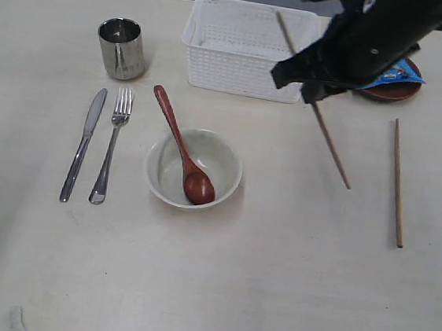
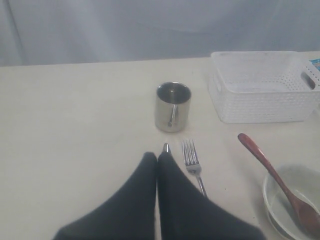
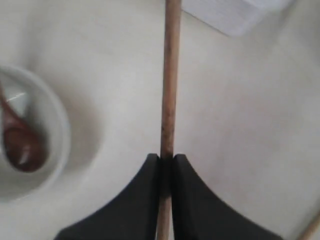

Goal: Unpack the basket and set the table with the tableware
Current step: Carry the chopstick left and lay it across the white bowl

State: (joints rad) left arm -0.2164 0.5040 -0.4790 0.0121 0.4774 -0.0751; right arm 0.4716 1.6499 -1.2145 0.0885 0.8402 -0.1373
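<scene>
My right gripper (image 1: 317,93) (image 3: 166,157) is shut on a wooden chopstick (image 1: 330,145) (image 3: 170,75). The stick slants from over the white basket (image 1: 245,49) down, clear of the table (image 1: 272,281), its low tip right of the bowl. A second chopstick (image 1: 398,182) lies flat further right. The pale bowl (image 1: 164,179) holds the dark red spoon (image 1: 182,147). Knife (image 1: 83,143), fork (image 1: 112,144) and steel cup (image 1: 122,48) are laid out on the left. My left gripper (image 2: 158,156) is shut and empty, held high; the exterior view does not show it.
A brown plate (image 1: 395,90) with a blue bag (image 1: 398,73) on it sits at the back right, partly behind my right arm. The basket (image 2: 260,102) stands at the table's far edge, and what shows of its inside is empty.
</scene>
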